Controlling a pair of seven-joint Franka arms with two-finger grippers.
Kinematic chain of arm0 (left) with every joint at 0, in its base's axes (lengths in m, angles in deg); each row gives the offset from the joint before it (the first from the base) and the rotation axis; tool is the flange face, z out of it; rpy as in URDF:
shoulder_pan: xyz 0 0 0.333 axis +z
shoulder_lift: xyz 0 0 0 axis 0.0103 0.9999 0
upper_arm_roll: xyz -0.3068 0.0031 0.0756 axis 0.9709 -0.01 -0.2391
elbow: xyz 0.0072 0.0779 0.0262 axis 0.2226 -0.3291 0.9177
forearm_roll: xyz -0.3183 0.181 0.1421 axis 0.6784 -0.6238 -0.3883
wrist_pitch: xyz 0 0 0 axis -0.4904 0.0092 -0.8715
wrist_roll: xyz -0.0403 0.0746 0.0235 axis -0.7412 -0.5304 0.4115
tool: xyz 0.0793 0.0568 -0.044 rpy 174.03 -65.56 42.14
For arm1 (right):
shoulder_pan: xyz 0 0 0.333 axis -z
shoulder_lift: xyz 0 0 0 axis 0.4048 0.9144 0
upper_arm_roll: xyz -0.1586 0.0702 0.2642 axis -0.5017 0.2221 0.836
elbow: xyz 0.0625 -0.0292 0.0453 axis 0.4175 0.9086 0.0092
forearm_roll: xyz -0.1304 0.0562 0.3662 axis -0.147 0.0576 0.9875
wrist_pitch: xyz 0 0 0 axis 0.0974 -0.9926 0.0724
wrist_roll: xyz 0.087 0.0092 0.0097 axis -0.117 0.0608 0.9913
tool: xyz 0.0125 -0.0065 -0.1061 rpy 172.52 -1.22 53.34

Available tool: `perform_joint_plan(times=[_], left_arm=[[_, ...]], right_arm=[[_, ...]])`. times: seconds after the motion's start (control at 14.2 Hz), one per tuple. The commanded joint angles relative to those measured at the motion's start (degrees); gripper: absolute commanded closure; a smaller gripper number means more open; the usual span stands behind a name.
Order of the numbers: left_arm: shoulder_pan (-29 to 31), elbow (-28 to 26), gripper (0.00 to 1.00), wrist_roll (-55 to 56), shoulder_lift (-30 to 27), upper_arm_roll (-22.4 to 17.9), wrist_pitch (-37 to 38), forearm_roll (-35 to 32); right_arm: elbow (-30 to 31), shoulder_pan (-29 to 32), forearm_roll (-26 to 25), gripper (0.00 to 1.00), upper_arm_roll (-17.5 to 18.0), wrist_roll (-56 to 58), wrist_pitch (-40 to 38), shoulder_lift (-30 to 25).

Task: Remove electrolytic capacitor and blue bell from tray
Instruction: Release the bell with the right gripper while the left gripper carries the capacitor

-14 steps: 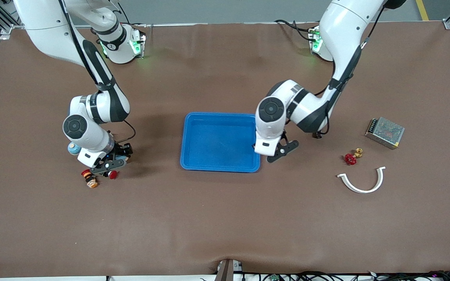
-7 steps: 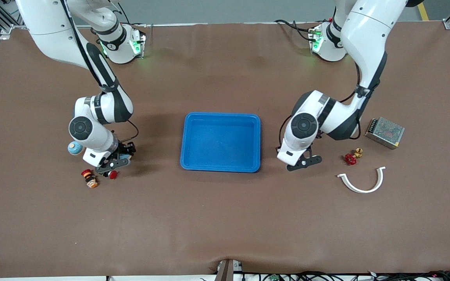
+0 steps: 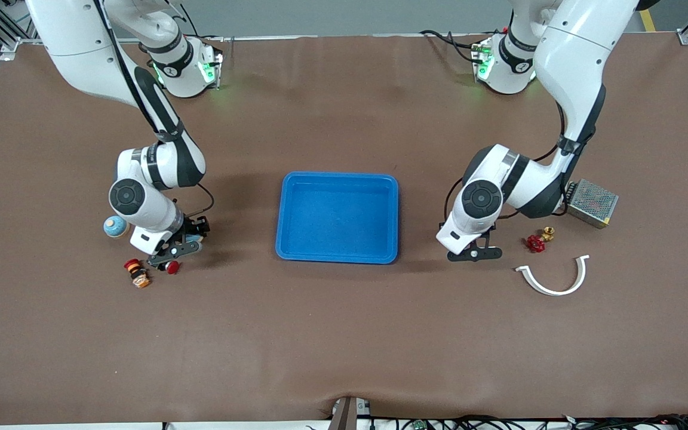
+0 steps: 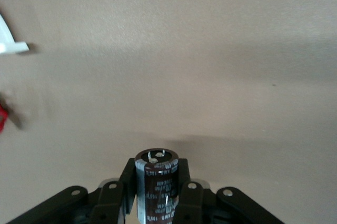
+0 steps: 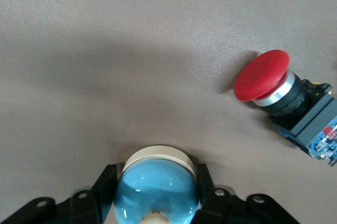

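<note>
A dark brown capacitor with two metal pins on its top stands upright between the fingers of my left gripper, which is shut on it. In the front view the left gripper hangs low over the table between the blue tray and the red valve handle. The bell, a glossy light-blue dome on a cream base, sits between the fingers of my right gripper, which press its sides. The right gripper is low at the table toward the right arm's end, beside a red push button.
The red push button lies on its side close to the bell. A blue ball with a tan cap and an orange-red part lie nearby. A white curved strip, a brass fitting and a metal mesh box lie toward the left arm's end.
The left gripper has carried the capacitor from the tray's edge toward the left arm's end of the table. The right hand has shifted only slightly.
</note>
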Motion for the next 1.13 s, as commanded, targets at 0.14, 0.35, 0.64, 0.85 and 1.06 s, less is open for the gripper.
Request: perform_joint_plan(times=[0.14,0.35,0.64,0.85,1.06], left_arm=[[4.0,-7.2,1.0,-2.5,-2.2,0.4,-8.6,-8.6],[5.9,-8.7,1.0,-2.5,-2.1,0.5,-11.7,-11.7],[6.4,-9.3,1.0,-2.3,-1.7,0.4,-13.6,-12.4],[6.3,-9.8,1.0,-1.8,-1.8,0.4,-14.1,-12.4],[6.3,-9.8,1.0,-1.7,-1.8,0.4,-14.2,-12.4]], right_arm=[[0.1,0.8,-0.1,0.0,1.1,-0.5,-1.3,-0.8],[-2.2,0.6,-0.1,0.0,1.0,-0.8,-8.9,-4.2],[-14.3,2.2,-0.3,0.0,0.5,-0.7,-30.2,-8.3],[-26.7,2.6,-1.5,0.0,-0.7,-0.6,-45.4,-8.9],[-37.5,3.0,-1.4,0.0,-3.2,-0.6,-57.6,-8.9]])
